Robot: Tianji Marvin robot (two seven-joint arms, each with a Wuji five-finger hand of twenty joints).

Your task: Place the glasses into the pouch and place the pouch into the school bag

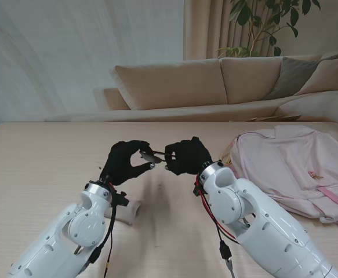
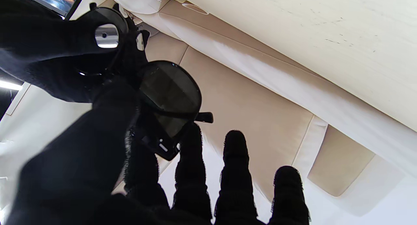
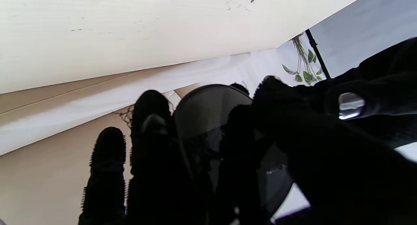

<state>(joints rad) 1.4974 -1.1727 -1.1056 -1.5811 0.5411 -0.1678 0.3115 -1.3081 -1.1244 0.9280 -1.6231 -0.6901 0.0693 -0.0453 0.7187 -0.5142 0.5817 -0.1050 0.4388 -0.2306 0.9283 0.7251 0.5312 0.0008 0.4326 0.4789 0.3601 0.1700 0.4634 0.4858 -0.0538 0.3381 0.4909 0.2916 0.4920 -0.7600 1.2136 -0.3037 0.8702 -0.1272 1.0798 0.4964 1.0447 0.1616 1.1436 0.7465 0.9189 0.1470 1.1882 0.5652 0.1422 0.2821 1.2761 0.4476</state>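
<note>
Two white robot arms rise from the near corners of a pale wooden table [image 1: 53, 174], each ending in a black-gloved hand. The left hand [image 1: 125, 162] and the right hand [image 1: 186, 156] meet above the middle of the table, lifted clear of its surface, with a pair of dark-lensed glasses [image 1: 151, 156] between them. From the stand's view the glasses are tiny, a thin dark frame bridging the gap between the two hands. The left wrist camera shows the glasses [image 2: 169, 94] up close: one round tinted lens by the left fingers [image 2: 190, 160], with the other hand gripping the far lens. The right wrist camera shows a lens [image 3: 208, 114] clasped among the right fingers [image 3: 148, 127]. So only the right hand is closed around the glasses. A small white pouch [image 1: 128, 211] lies flat on the table near the left forearm, partly hidden by it. A pink school bag [image 1: 296, 171] lies on the right side of the table, well apart from the hands. A beige sofa [image 1: 215, 81] stands beyond the table.
</note>
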